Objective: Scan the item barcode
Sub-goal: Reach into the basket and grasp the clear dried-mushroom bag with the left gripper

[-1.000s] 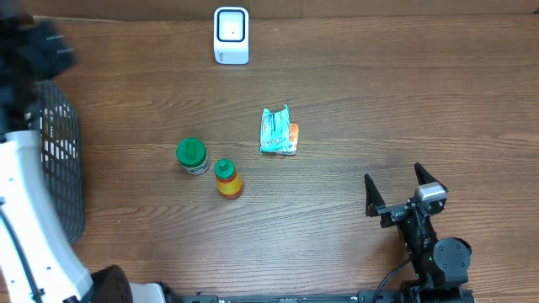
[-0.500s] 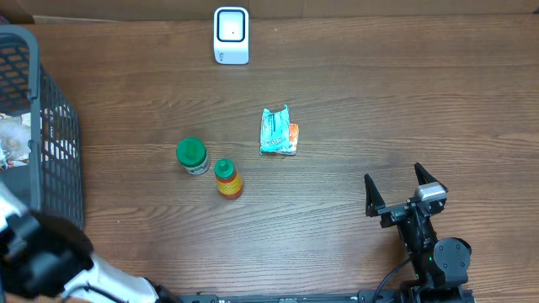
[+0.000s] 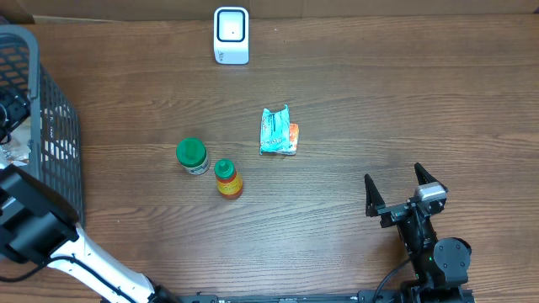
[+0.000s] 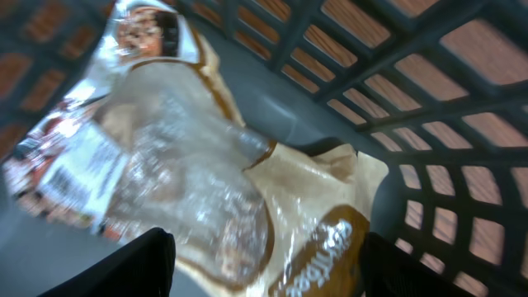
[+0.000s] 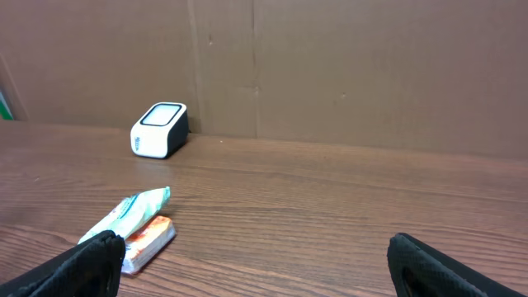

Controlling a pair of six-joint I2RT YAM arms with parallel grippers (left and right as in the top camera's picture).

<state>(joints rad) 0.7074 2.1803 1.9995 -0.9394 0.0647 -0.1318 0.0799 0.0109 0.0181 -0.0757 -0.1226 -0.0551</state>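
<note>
Both pairs of jaws stand wide apart and neither holds anything. The right gripper (image 3: 396,188) hovers well above the bare table (image 3: 379,93), on the robot's side of the scanner (image 3: 231,35) and well off to its right, fingers pointing toward the far edge. From its own wrist camera its two fingertips frame the bottom corners of the view, with nothing between them.

The left gripper (image 4: 271,264) is inside the dark mesh basket (image 3: 59,143), which sits at the table's left edge, far to the left of the scanner. Its wrist view shows the two dark fingertips spread over a crumpled clear and tan plastic bag (image 4: 206,190) lying on the basket floor. A white label shows on the bag's left part and brown print on its lower right. Whether the fingers touch the bag I cannot tell.

Moving toward the scanner, a small orange bottle (image 3: 226,178) with a green cap stands upright, nearer the robot than the scanner. A green-lidded jar (image 3: 192,155) stands just beside it, on its left. A teal packet (image 3: 274,129) lies flat a little to the scanner's right and closer to the robot, with an orange packet (image 3: 292,135) against its right side.

The scanner itself, white with a dark window, stands at the far edge before a cardboard wall (image 5: 371,66).
</note>
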